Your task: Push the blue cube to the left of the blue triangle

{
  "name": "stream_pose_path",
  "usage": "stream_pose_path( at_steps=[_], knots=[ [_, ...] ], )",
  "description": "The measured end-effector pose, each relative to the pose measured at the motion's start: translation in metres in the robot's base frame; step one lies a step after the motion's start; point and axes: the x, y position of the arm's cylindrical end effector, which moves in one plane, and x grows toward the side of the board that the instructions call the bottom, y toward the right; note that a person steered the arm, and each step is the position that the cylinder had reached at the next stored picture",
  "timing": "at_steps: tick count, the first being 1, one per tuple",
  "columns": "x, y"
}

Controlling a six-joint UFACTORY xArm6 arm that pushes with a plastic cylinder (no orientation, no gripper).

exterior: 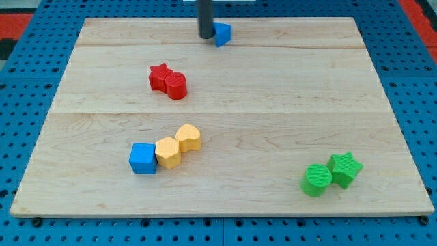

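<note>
The blue cube [143, 158] sits at the lower left of the wooden board [273, 89], touching a yellow block on its right. The blue triangle [222, 33] lies near the view's top edge of the board, about at the centre. My tip [205, 35] stands right against the triangle's left side, far from the blue cube. The rod rises out of the view's top.
A yellow hexagon-like block [168, 152] and a yellow heart-like block [188, 137] form a row with the blue cube. A red star [160, 76] and red cylinder [176, 86] touch at upper left. A green cylinder [316, 180] and green star [344, 169] sit lower right.
</note>
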Motion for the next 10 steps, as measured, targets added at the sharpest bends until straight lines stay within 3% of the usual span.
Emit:
stream_pose_path(
  at_steps=[2, 3, 5, 7, 10],
  knots=[
    [-0.015, 0.112],
    [-0.006, 0.128],
    [0.149, 0.112],
    [0.298, 0.049],
    [0.302, 0.021]
  ],
)
